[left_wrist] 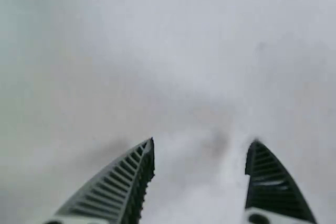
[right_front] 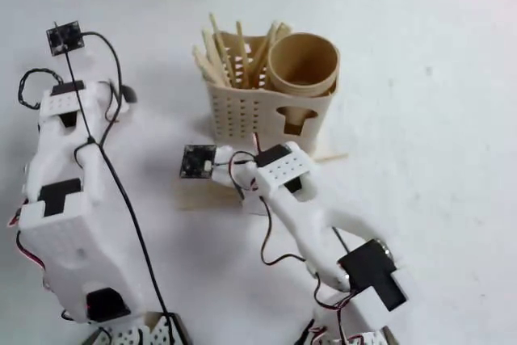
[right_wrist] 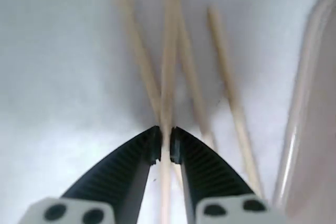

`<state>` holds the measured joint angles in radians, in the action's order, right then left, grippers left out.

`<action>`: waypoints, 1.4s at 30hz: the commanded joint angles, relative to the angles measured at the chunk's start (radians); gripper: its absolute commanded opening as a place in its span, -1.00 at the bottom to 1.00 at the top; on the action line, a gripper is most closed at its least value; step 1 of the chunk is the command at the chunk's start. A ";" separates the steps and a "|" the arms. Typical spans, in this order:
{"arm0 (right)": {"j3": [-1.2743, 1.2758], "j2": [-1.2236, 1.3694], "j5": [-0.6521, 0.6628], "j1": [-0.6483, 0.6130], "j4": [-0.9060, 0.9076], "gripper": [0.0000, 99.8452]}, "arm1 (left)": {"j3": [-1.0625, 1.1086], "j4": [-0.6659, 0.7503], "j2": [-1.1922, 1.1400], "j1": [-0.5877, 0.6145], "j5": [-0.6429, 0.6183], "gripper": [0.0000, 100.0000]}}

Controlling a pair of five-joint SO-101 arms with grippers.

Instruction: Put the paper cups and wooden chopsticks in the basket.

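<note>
A white perforated basket (right_front: 266, 115) stands at the table's middle back. It holds a tan paper cup (right_front: 303, 62) and several wooden chopsticks (right_front: 234, 54) standing on end. My right arm (right_front: 283, 171) is bent down just in front of the basket. My right gripper (right_wrist: 165, 137) is shut on one chopstick (right_wrist: 169, 66) that lies on the table among a few others (right_wrist: 226, 66), with the basket wall (right_wrist: 310, 103) close beside them. Loose chopsticks (right_front: 206, 194) show beside the wrist, and one tip (right_front: 331, 156) pokes out on the other side. My left gripper (left_wrist: 202, 145) hangs open over bare table.
My left arm (right_front: 65, 167) is folded back at the table's left side, with black cables (right_front: 121, 191) trailing across the white table (right_front: 436, 119). A small black camera module (right_front: 65, 38) sits at the far left.
</note>
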<state>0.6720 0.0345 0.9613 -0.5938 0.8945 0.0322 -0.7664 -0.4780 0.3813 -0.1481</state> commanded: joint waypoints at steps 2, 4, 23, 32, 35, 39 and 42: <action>-0.002 -0.018 -0.026 0.012 0.033 -0.94 | -0.044 -0.008 0.012 0.004 0.009 -0.45; -0.002 -0.058 -0.028 0.013 0.033 -0.94 | -0.044 -0.008 0.012 0.004 0.009 -0.45; -0.021 -0.521 -0.189 0.035 0.062 -0.97 | -0.049 -0.005 0.008 -0.002 0.009 -0.45; -0.519 -0.748 -0.462 0.036 0.056 -0.97 | -0.049 -0.003 0.007 -0.007 0.009 -0.45; -0.707 -0.667 -0.589 0.036 0.028 -0.97 | -0.049 -0.003 0.007 -0.007 0.009 -0.45; -0.864 -0.504 -0.815 0.042 -0.111 -0.96 | -0.049 -0.005 0.007 -0.005 0.011 -0.45; -0.888 -0.374 -0.911 0.047 -0.294 -0.96 | -0.049 -0.005 0.007 -0.004 0.011 -0.45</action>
<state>-0.1412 -0.4335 0.1419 -0.5539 0.7672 0.0322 -0.7664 -0.4780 0.3813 -0.1481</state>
